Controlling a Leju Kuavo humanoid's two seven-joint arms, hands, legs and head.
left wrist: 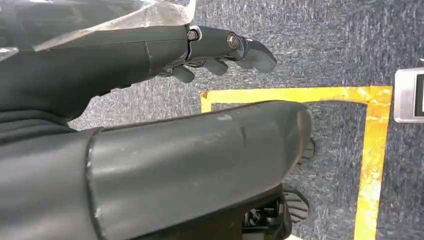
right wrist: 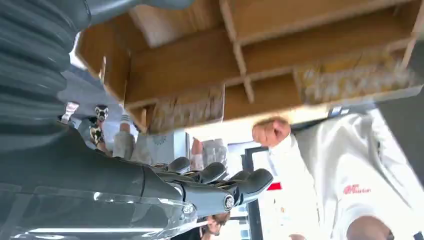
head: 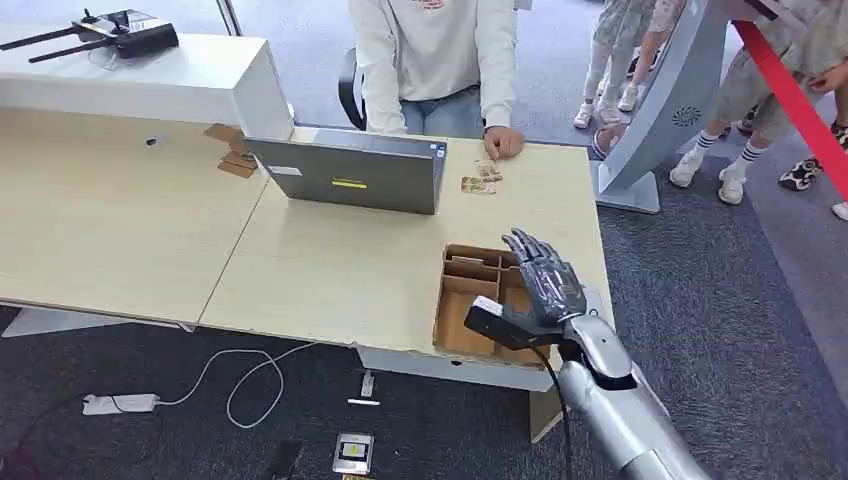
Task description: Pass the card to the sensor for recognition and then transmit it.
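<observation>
The robot's right hand (head: 540,285) hovers over the brown compartmented cardboard tray (head: 462,300) at the near right edge of the pale wooden tabletop (head: 330,265), its dark fingers (head: 532,250) spread wide and holding nothing. Two small printed cards (head: 482,178) lie flat on the tabletop beyond the tray, just beside the fist of a seated person in a white sweatshirt (head: 435,50) and right of a grey open laptop (head: 350,175). The left hand (left wrist: 220,50) hangs above dark carpet marked with yellow tape (left wrist: 372,150), fingers loosely extended and empty.

We see a grey laptop (head: 350,175) standing open on the wooden table (head: 150,230), with a seated person (head: 435,60) behind it. On the carpet below, we spot a white power adapter (head: 120,403) with its looped cable.
</observation>
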